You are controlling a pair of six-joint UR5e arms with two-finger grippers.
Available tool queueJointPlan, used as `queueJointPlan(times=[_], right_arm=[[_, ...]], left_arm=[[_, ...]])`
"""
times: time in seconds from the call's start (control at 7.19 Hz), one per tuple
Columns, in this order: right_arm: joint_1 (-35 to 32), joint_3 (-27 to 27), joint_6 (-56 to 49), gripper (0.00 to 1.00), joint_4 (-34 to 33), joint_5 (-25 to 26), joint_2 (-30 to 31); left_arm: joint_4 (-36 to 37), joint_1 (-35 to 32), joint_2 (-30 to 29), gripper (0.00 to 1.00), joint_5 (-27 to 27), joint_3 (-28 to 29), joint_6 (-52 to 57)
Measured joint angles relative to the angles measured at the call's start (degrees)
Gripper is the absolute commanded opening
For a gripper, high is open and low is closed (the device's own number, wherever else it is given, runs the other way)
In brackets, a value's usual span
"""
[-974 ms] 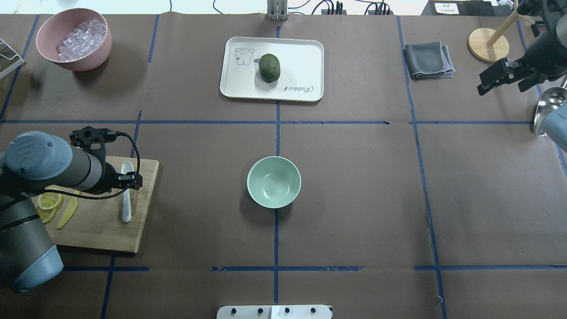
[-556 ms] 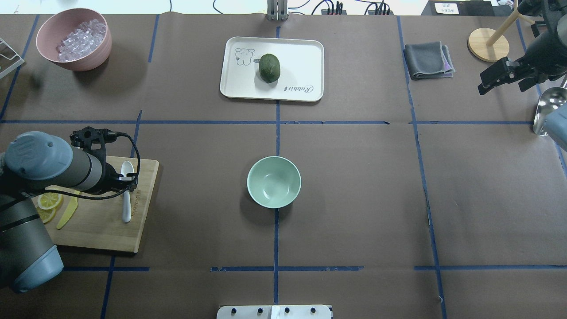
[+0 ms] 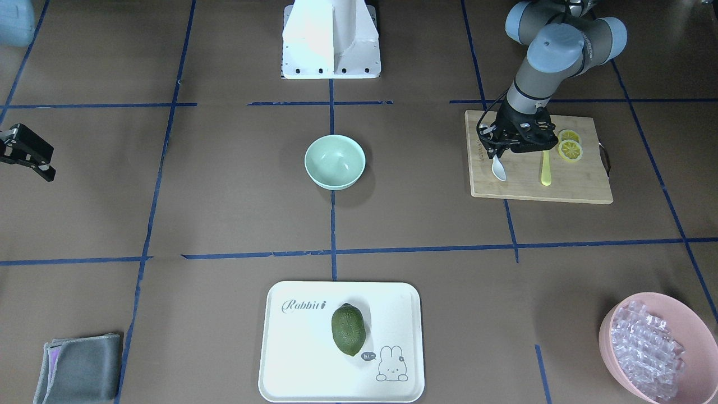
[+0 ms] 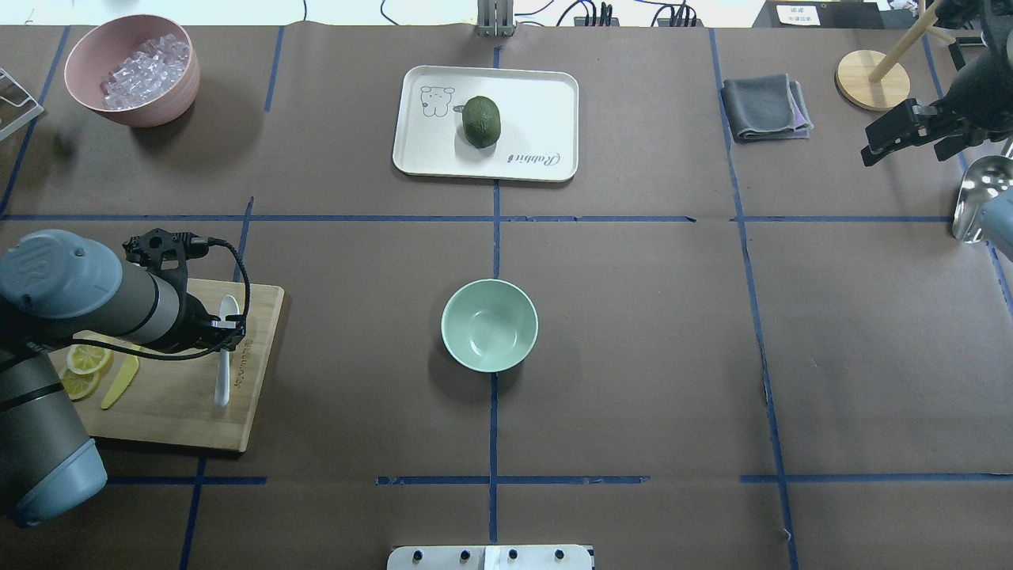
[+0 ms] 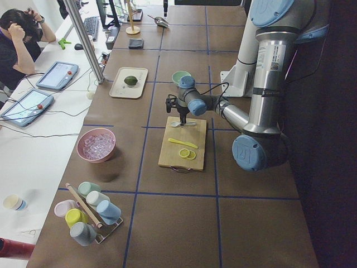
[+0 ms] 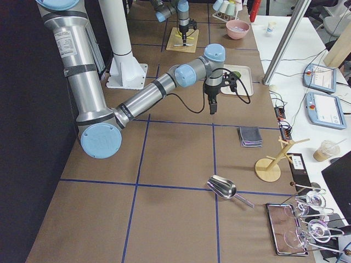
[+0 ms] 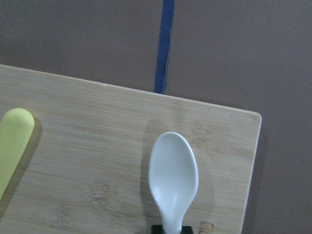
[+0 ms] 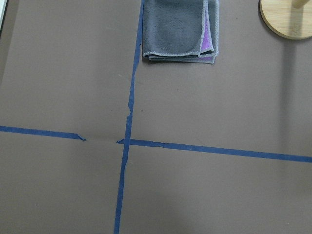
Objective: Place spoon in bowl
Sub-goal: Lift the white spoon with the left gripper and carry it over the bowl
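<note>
Open brown table [image 4: 356, 332] is stretching wide between the cutting board [image 4: 174, 412] and the bowl [image 4: 489, 325] — a free lane for a gripper. The yellow knife [image 4: 119, 384] and lemon slices [image 4: 89, 358] are crowding the board's side away from the bowl.

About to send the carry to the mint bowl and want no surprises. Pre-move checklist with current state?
1. left gripper shut on the spoon handle: ok.
2. Spoon lifted off the cutting board: cannot tell.
3. bowl upright and empty: ok.
4. yellow knife apart from the spoon: ok.
5. Nothing standing between the board and the bowl: ok.
</note>
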State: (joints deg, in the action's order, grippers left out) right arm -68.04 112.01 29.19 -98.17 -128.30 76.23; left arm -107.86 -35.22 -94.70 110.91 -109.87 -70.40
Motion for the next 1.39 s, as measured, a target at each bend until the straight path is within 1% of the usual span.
queueJointPlan(times=[0.14,0.28,0.42,0.56,0.7,0.83,0.97,1.11,1.25,1.39], right_arm=[[-0.4,0.0,-0.1,1.00,0.0,-0.4,0.3],[-1.1,0.0,-0.2,1.00,0.1,-1.6,1.0],[-1.9,0.0,-0.5,1.00,0.2,-2.7,1.7],[-2.4,0.0,-0.6,1.00,0.4,-3.2,2.6],[-3.0,0.0,-1.1,1.00,0.5,-3.4,3.5],[-3.5,0.0,-1.9,1.00,0.6,-3.4,4.4],[-3.8,-0.1,-2.5,1.00,0.7,-3.4,5.0],[-4.0,-0.1,-2.7,1.00,0.7,-3.5,5.3],[-4.2,-0.2,-2.7,1.00,0.7,-3.7,5.5],[-4.2,-0.2,-2.6,1.00,0.7,-4.0,5.5]], left_arm=[[4.0,-0.2,-0.3,0.00,0.4,-3.3,0.0],[11.2,-0.3,-2.4,0.00,0.6,-7.3,0.0],[19.2,-0.3,-6.6,0.00,0.7,-10.5,-0.7],[26.3,-0.1,-12.5,0.00,0.7,-11.9,-2.6],[30.5,1.1,-18.8,0.00,0.7,-11.3,-5.9],[32.1,3.0,-25.1,0.00,0.7,-8.5,-9.9],[32.5,5.0,-32.4,0.00,0.7,-3.1,-13.2],[32.1,6.2,-38.4,0.00,0.6,3.1,-14.9],[30.9,6.9,-42.3,0.00,0.5,8.7,-15.6],[29.5,7.2,-43.9,0.00,0.4,12.1,-15.7]])
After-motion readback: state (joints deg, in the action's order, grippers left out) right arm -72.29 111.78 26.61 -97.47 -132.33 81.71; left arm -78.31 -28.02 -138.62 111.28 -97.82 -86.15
